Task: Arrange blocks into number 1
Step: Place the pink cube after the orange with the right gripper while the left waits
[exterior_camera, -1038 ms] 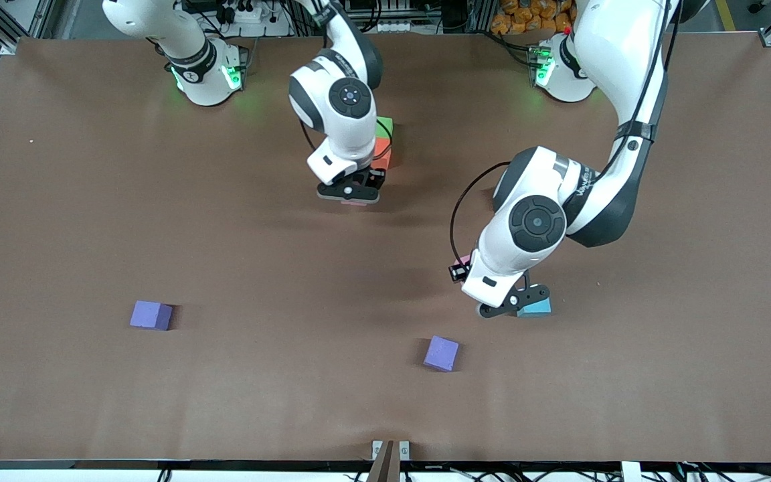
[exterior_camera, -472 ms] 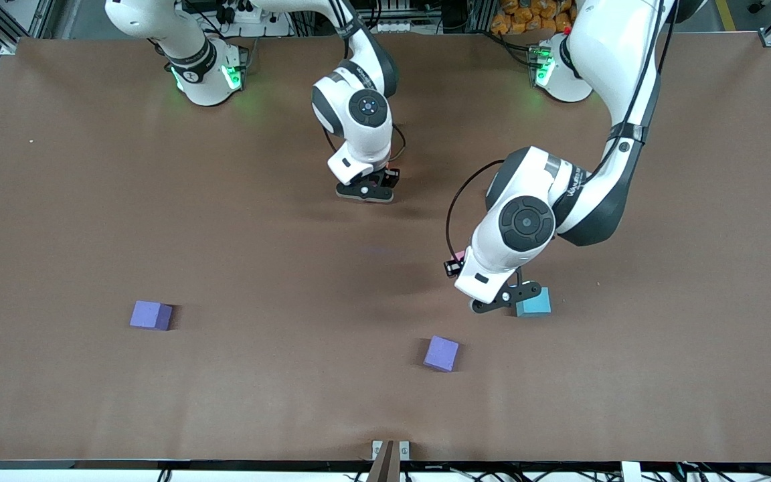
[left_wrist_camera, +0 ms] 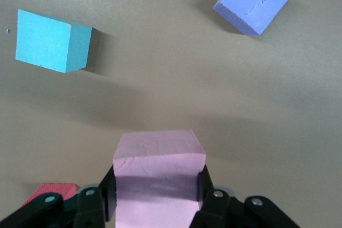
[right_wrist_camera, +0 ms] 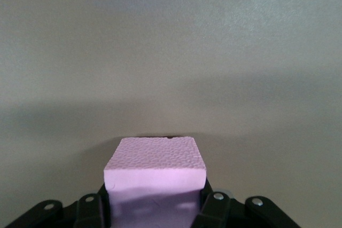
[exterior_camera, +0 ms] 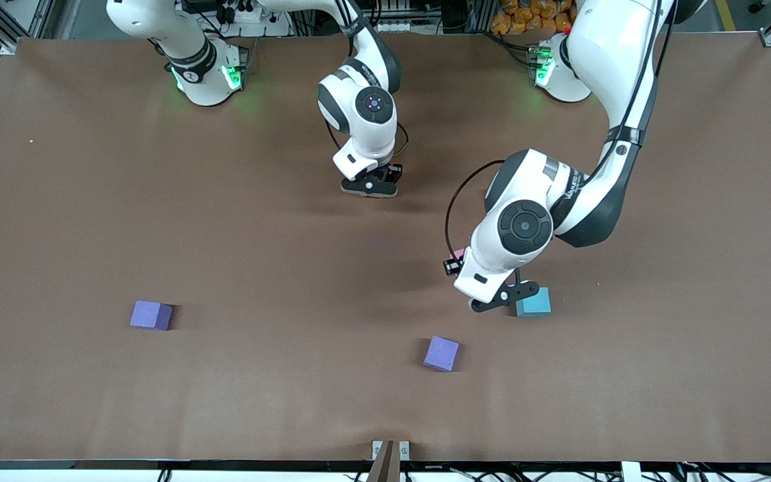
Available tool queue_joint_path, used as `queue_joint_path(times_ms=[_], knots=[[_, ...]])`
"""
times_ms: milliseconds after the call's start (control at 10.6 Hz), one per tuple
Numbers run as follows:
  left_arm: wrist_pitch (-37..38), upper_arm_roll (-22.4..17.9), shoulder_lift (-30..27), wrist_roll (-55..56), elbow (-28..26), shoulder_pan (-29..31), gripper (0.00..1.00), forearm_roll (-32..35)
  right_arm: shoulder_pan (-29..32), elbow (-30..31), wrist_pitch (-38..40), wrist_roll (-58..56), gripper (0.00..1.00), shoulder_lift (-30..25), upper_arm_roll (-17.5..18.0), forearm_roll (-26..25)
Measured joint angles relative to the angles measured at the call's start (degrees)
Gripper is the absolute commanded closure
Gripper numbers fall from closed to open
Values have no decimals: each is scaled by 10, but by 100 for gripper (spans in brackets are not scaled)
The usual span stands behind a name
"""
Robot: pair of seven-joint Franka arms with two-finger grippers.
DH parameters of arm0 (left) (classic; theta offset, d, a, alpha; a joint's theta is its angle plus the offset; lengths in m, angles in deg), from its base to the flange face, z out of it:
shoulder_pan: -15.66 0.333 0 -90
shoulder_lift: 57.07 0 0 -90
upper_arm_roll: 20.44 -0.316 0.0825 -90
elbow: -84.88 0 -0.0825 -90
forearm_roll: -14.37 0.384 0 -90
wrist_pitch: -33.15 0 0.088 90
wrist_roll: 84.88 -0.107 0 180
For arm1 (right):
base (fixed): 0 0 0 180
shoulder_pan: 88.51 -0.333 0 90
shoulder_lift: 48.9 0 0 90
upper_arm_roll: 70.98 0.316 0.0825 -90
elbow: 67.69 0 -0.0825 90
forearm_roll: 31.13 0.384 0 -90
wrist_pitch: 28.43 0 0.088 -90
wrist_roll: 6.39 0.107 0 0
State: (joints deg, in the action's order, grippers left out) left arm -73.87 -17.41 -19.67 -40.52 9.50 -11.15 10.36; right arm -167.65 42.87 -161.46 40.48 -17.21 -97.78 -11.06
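Clamping one light pink block (left_wrist_camera: 159, 177), the left gripper (exterior_camera: 500, 299) hung right of centre in the front view beside the cyan cube (exterior_camera: 533, 302). The right gripper (exterior_camera: 369, 186), upper centre, gripped another pink block (right_wrist_camera: 155, 182).

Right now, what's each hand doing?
Left hand: shut on a pink block, over the table near the cyan cube.
Right hand: shut on another pink block.

Even, bright overhead lighting; soft diffuse shadows lie on the brown matte counter (exterior_camera: 91, 221) beneath both arms. No glare. Wrist views slightly soft.
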Motion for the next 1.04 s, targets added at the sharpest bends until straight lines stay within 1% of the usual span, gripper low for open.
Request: queue_joint_path(times_ms=[189, 1038], knots=[[0, 0, 0, 0, 0, 0, 100, -5, -9, 14, -15, 3, 100, 1, 0, 0], [0, 1, 0, 0, 0, 0, 100, -6, -20, 17, -16, 5, 100, 1, 0, 1]])
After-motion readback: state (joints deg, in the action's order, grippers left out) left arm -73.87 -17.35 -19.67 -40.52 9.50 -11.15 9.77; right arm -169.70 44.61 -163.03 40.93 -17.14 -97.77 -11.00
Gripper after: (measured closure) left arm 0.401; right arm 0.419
